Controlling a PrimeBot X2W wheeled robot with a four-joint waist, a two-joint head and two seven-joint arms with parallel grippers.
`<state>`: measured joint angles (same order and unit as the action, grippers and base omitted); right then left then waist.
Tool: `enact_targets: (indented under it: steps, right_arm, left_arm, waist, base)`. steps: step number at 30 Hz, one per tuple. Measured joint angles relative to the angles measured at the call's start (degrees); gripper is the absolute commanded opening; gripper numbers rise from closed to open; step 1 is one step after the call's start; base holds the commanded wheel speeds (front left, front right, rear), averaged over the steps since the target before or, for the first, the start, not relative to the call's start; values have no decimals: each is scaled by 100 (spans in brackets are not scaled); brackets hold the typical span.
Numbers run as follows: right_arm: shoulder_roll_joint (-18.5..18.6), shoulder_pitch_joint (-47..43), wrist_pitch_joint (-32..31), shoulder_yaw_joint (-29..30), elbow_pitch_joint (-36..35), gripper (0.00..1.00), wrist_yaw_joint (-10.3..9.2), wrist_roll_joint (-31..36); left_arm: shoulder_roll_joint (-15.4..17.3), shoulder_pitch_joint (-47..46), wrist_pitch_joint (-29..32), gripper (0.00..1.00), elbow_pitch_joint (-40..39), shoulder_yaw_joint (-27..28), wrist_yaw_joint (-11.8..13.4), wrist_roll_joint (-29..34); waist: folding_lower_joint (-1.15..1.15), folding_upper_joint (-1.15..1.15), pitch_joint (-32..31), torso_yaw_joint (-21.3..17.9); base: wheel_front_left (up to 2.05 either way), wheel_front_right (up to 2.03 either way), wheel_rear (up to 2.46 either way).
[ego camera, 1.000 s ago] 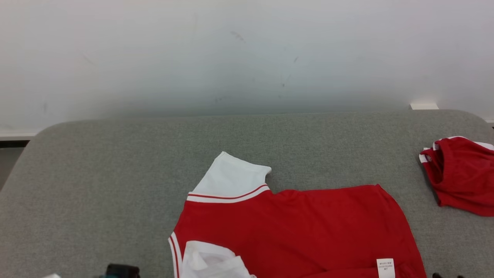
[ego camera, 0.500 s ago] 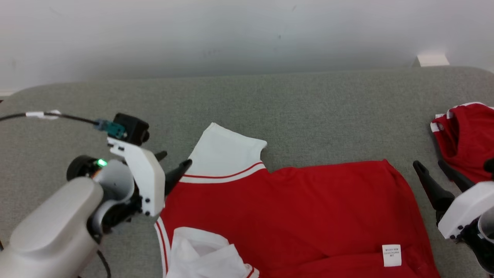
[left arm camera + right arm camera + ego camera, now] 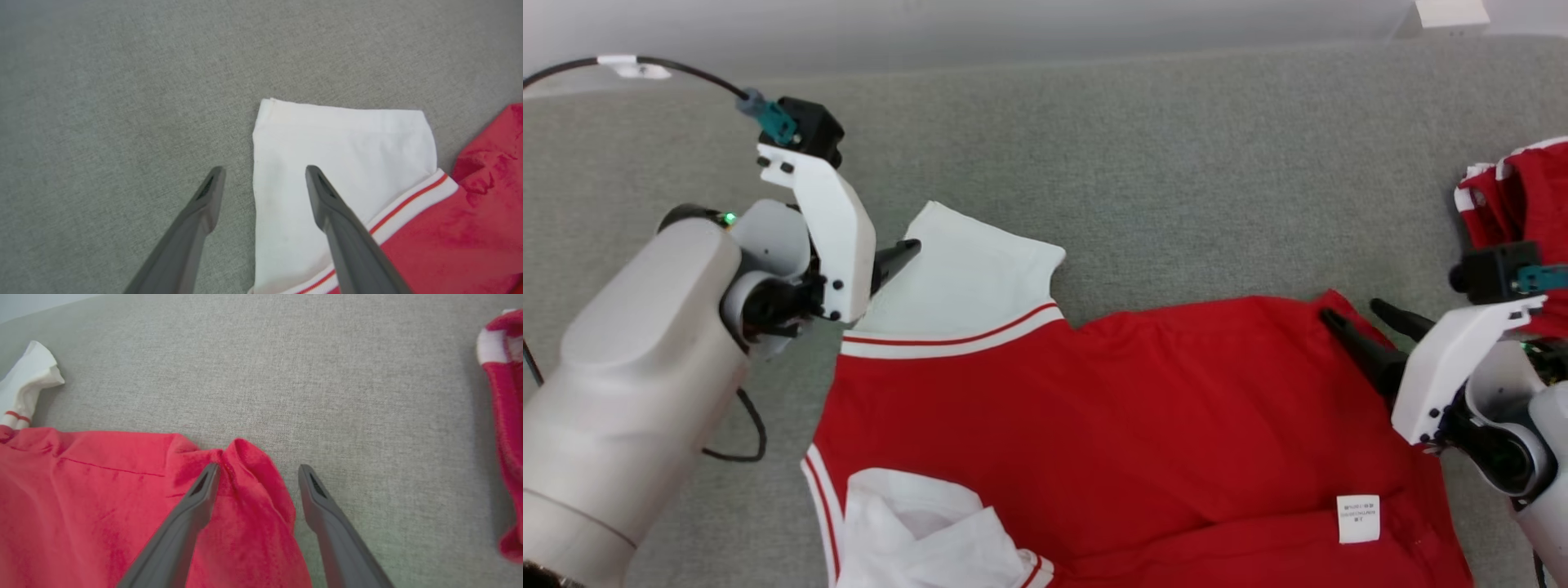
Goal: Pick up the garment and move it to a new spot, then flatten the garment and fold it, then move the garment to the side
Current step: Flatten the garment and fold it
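The red garment lies spread on the grey fabric surface, with a white sleeve pointing to the far left. My left gripper stands open at that sleeve. In the left wrist view the gripper straddles the sleeve's left edge, one finger over the cloth and one over the grey surface. My right gripper is open at the garment's far right corner. In the right wrist view the gripper hangs over the bunched red corner. Neither holds cloth.
A second red and white garment lies crumpled at the right edge, also in the right wrist view. A white care label sits near the garment's right hem. A crumpled white part lies at the near left. The wall rises behind.
The head camera has tilted down. Both arms have come into view and reached forward, the left to the white sleeve and the right to the far right corner. The garment lies as before.
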<state>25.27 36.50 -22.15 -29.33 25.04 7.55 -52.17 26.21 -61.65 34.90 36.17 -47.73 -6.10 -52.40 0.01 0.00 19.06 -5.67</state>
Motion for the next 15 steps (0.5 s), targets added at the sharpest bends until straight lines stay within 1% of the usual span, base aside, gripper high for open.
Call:
enact_targets:
  steps: [3, 9, 11, 13, 14, 15]
  right_arm:
    - [20, 203, 1, -393, 9, 100, 0, -175]
    - [125, 515, 190, -1003, 35, 100, 0, -491]
    - [141, 603, 250, -1183, 36, 87, 0, -587]
    - [157, 693, 309, -1347, 48, 64, -1, -702]
    - [168, 727, 355, -1415, 64, 50, -1, -760]
    - [180, 761, 389, -1486, 78, 44, 0, -811]
  left_arm:
    - [-64, -221, 65, 100, 287, -86, -82, -29]
    - [-140, -525, 32, 100, 703, -257, -120, -112]
    - [-143, -598, 33, 100, 793, -355, -121, -112]
    - [-156, -614, 67, 100, 806, -447, -126, -234]
    - [-168, -614, 110, 100, 798, -497, -127, -293]
    - [-167, -620, 164, 71, 782, -556, -126, -334]
  waist:
    - [0, 0, 131, -105]
    - [0, 0, 323, -308]
    - [0, 0, 371, -357]
    - [0, 0, 417, -395]
    - [0, 0, 436, -408]
    - [0, 0, 448, -415]
  base:
    - [0, 0, 0]
    - [0, 0, 0]
    - [0, 0, 0]
    - [0, 0, 0]
    - [0, 0, 0]
    - [0, 0, 0]
